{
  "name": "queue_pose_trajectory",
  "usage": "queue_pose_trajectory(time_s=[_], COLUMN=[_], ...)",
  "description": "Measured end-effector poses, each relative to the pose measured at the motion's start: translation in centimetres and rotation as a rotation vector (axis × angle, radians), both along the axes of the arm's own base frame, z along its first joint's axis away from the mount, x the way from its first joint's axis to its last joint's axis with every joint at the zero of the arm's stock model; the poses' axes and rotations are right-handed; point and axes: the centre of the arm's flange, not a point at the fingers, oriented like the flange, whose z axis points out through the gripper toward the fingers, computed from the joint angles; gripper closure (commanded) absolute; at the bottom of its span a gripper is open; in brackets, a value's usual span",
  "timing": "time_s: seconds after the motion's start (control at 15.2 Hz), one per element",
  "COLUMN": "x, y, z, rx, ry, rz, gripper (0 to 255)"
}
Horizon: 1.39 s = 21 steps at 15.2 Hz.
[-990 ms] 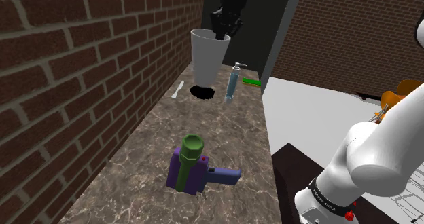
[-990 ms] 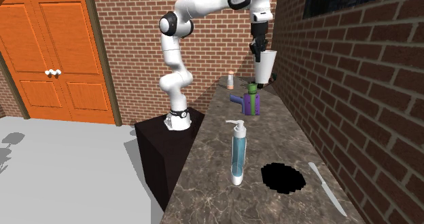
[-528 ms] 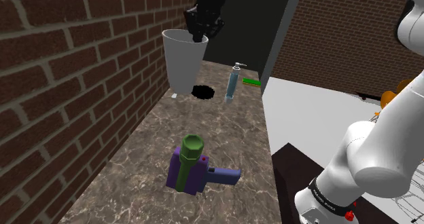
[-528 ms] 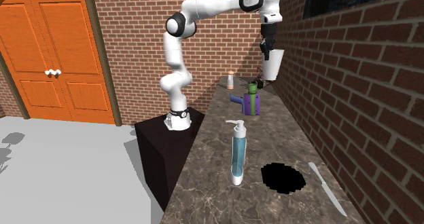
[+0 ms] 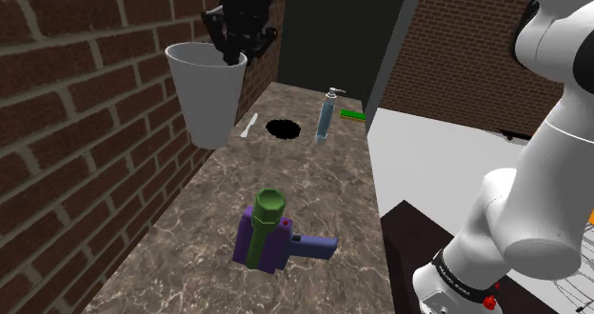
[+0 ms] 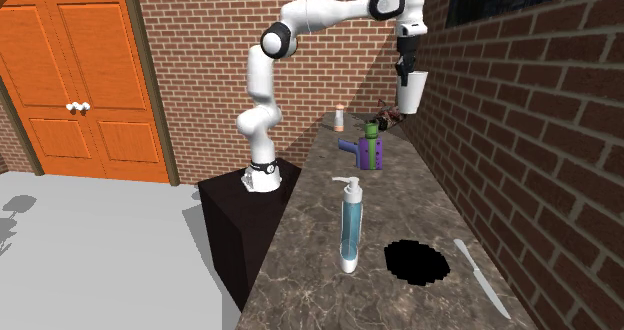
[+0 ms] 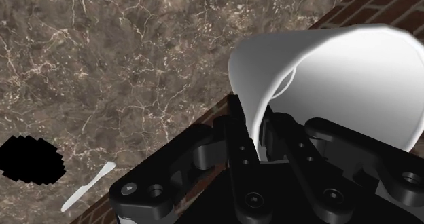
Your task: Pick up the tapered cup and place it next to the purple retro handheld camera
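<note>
White arm point(image 6: 258, 88), dark joint bands; black gripper point(image 7: 259, 134), round screw holes.

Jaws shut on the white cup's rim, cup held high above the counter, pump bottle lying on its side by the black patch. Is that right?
No. The pump bottle stands upright on the counter beside the black patch, as the second exterior view shows. The rest holds: jaws clasp the white cup by its rim, high above the counter.

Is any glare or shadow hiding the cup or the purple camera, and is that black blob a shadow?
Shoulder view: cup and purple camera evenly lit, no glare. Second exterior view: black blob is hard-edged, pure black; unlikely a shadow. Wrist view: cup's inside shades white to grey.
</note>
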Motion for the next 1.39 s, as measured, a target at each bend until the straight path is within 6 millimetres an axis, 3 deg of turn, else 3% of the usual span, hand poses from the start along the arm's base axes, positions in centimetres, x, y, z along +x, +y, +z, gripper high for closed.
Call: queue_pose_trajectory(time_s=[0.53,1.39], x=[-1.3,-1.1], y=[9.9,10.7], z=[0.0,-6.7], rx=[0.000,0.000], ry=[0.000,0.001], rz=[0.000,-0.002], gripper=[255,255])
